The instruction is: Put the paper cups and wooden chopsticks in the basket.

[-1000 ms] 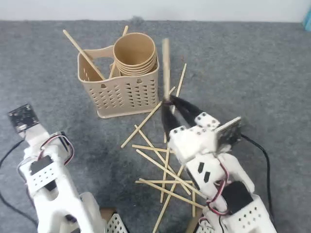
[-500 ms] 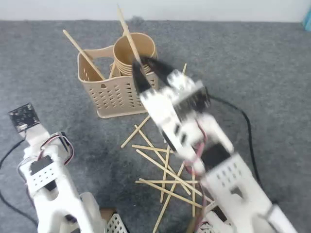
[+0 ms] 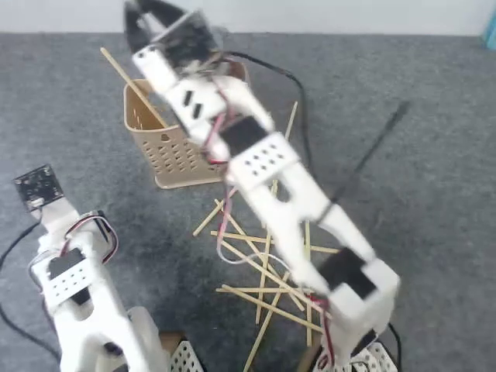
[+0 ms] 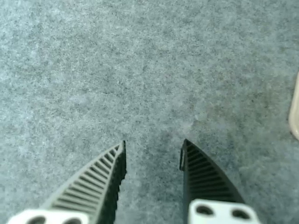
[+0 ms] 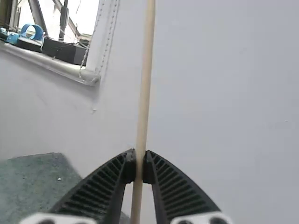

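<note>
1. Grey carpet (image 3: 442, 232) covers the table; in the right wrist view a white wall (image 5: 224, 70) and a window sill (image 5: 46, 60) stand behind the gripper.
2. Basket (image 3: 167, 151): beige, slotted walls, upright on the carpet. One stick (image 3: 124, 74) leans out of it over its far corner.
3. Right arm (image 3: 263, 163): stretched across the top of the basket, hiding much of its opening.
4. Right gripper (image 3: 151, 19): just beyond the basket's far rim, above it. In the right wrist view it (image 5: 139, 161) is clenched on a chopstick (image 5: 147, 70), which runs up between the closed jaws against the wall.
5. Loose chopsticks (image 3: 260, 268): a crossed pile flat on the carpet just beside the basket, on the side toward the arm bases.
6. Left arm (image 3: 70, 271): well apart from the basket, by the near edge.
7. Left gripper (image 4: 153, 149): released, jaws spread with nothing between them, over bare carpet.
</note>
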Tool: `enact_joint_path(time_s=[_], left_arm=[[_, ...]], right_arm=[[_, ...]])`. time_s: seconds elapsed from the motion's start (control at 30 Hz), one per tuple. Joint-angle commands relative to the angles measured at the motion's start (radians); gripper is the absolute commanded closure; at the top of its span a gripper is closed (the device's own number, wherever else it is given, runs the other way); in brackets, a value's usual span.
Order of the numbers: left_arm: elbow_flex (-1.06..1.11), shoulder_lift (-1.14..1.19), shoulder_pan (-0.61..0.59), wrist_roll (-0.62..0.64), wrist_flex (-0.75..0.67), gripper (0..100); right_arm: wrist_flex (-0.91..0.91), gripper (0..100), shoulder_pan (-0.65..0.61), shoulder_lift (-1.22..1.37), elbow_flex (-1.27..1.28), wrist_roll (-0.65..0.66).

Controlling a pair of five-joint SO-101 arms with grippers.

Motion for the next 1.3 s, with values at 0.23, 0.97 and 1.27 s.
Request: enact_joint_path(time_s=[0.23,0.97,1.27], left_arm=[[-0.002,-0.023,0.006,-0.008,-0.018,82],[-0.002,-0.023,0.006,-0.008,-0.018,82],[-0.002,-0.023,0.006,-0.008,-0.018,82]], right_arm=[[0.025,99.1,-0.065,0.084,-0.138,0.026],[0.877,92.1,-0.021,-0.332,-0.124,-0.288],[1.679,92.2,0.093,-0.565,-0.124,-0.391]])
